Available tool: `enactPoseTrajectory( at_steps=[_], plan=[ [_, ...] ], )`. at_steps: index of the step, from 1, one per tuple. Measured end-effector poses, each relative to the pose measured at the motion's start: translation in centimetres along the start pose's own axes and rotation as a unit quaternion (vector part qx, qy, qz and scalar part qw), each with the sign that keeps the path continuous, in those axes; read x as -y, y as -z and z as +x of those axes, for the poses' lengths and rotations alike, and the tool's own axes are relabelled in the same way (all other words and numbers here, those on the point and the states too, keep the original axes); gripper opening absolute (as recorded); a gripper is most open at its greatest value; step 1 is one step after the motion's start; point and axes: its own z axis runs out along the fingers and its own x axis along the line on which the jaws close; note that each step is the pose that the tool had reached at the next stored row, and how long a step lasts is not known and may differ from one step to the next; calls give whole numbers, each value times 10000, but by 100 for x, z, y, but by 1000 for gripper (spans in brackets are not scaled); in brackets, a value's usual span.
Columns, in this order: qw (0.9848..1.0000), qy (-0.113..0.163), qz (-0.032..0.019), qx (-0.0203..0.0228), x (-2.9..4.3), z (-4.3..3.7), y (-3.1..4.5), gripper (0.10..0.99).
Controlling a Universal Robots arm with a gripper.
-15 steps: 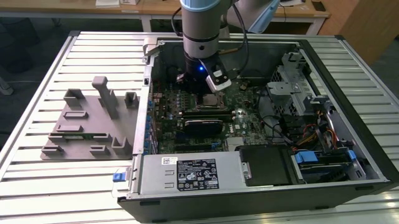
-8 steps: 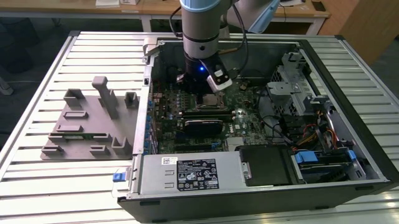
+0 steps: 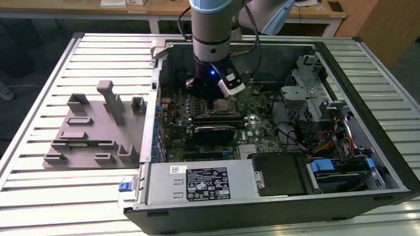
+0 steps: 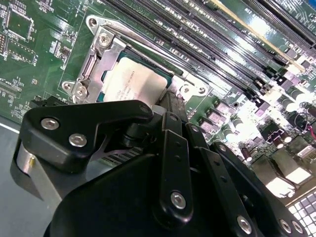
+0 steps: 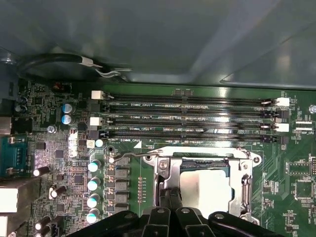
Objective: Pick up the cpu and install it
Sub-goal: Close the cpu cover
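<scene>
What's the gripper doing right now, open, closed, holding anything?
Gripper: closed, holding nothing; its tips sit at the edge of the chip, which lies in the socket.

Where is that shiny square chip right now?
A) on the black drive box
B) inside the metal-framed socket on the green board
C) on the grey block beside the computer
B: in the second wrist view the cpu lies inside the socket frame on the board.

Exterior view high, angled down into open computer case (image 3: pixel 276 214), both wrist views close over motherboard (image 5: pixel 276 170), sharing cpu (image 4: pixel 131 81) in socket (image 5: pixel 165 170)
</scene>
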Motion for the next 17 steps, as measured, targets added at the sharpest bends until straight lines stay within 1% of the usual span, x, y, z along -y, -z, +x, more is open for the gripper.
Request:
enactPoseTrajectory(
  at_steps=[3,12,17],
  plan=[
    [10000,58,-3,-2,0,0,0,106],
    [9999,104,-11,-3,0,0,3,106],
    [9999,129,-29,-4,0,-1,15,106]
  ],
)
